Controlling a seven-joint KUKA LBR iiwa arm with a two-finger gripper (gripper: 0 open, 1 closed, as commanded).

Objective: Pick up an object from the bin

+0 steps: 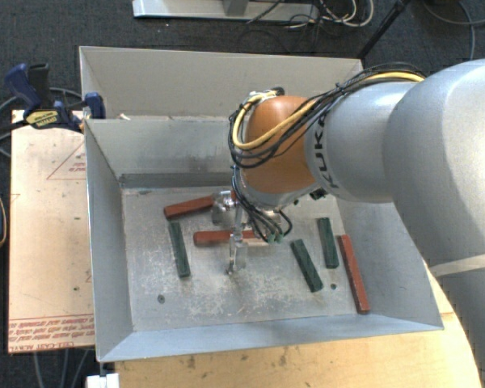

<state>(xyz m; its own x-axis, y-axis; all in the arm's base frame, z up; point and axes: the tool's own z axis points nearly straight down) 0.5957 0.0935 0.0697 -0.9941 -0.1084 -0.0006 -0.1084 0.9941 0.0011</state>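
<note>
My gripper [234, 263] hangs below the orange wrist cover, near the middle of the bin floor. It stands over the right part of a short red-brown bar [210, 237] that lies flat and crosswise. I cannot tell whether it touches the bar. A second red-brown bar [187, 208] lies just behind, to the upper left. A dark green bar [178, 249] lies lengthwise to the gripper's left.
Right of the gripper lie two more dark green bars [305, 265] [328, 242] and a long red bar [353, 273] along the right wall. The arm and its cables cover the bin's back right.
</note>
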